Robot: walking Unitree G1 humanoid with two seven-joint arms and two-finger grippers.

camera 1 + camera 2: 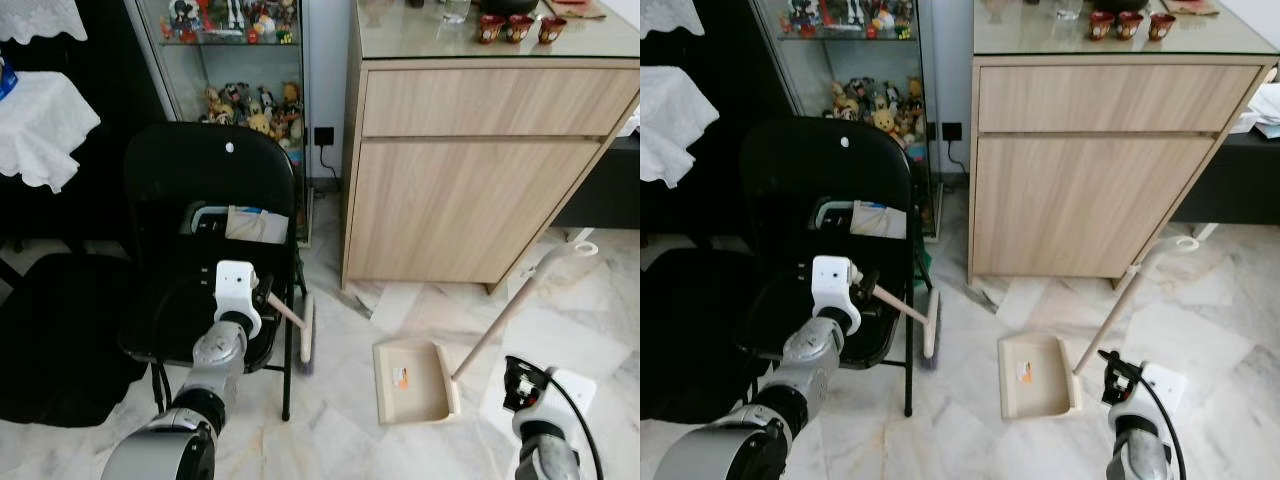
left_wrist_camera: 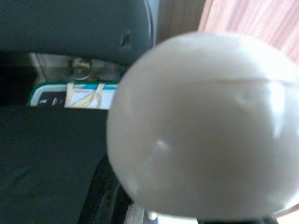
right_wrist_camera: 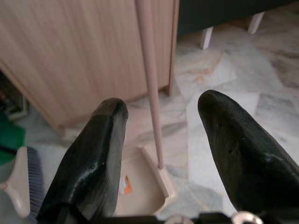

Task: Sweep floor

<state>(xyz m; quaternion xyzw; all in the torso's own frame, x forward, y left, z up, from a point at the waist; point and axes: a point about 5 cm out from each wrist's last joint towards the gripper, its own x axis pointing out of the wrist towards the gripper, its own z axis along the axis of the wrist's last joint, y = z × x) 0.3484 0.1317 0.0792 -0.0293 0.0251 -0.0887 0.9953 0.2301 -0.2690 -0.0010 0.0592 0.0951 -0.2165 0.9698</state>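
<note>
A broom with a beige handle slants down from the chair's seat to its head, which rests on the marble floor beside the chair. My left gripper is shut on the handle's upper part; the handle's rounded white end looms close in the left wrist view. A beige dustpan lies on the floor, its long handle leaning up to the right. My right gripper hovers low to the right of the pan, open, with the pan's handle seen beyond its spread fingers.
A black folding chair stands in front of a box and papers. A wooden cabinet stands behind the dustpan, with a glass display case to its left. A black cushion fills the left floor. White cloths lie at the far left.
</note>
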